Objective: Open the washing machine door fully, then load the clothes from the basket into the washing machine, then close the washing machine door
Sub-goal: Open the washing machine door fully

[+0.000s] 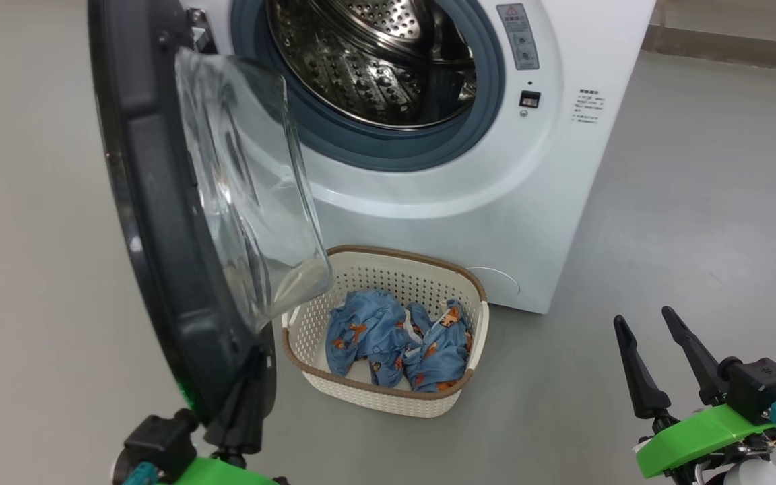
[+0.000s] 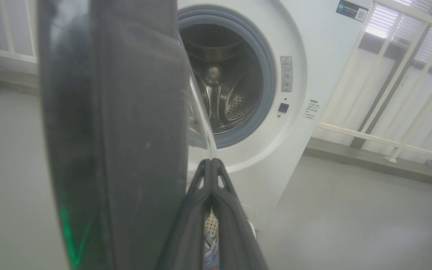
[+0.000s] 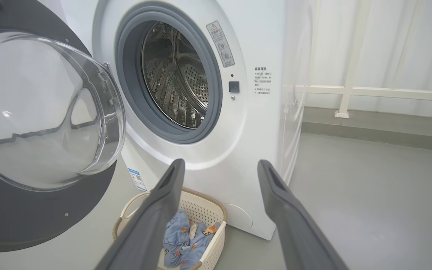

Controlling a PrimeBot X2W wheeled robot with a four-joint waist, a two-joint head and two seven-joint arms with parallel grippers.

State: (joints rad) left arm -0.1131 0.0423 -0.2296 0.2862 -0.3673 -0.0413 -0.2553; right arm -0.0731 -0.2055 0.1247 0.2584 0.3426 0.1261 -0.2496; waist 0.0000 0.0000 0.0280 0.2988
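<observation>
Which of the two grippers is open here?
The right gripper: its fingers stand wide apart, holding nothing. The left gripper has its fingers pressed together beside the washing machine door.

Two garments [image 1: 395, 340], one basket [image 1: 388, 399], one washer [image 1: 496, 215]

Black door [image 1: 159, 202] stood open beside white washer [image 1: 529, 222], drum [image 1: 374, 60] exposed; cream basket [image 1: 388, 397] at its foot held crumpled blue clothes [image 1: 374, 330]
</observation>
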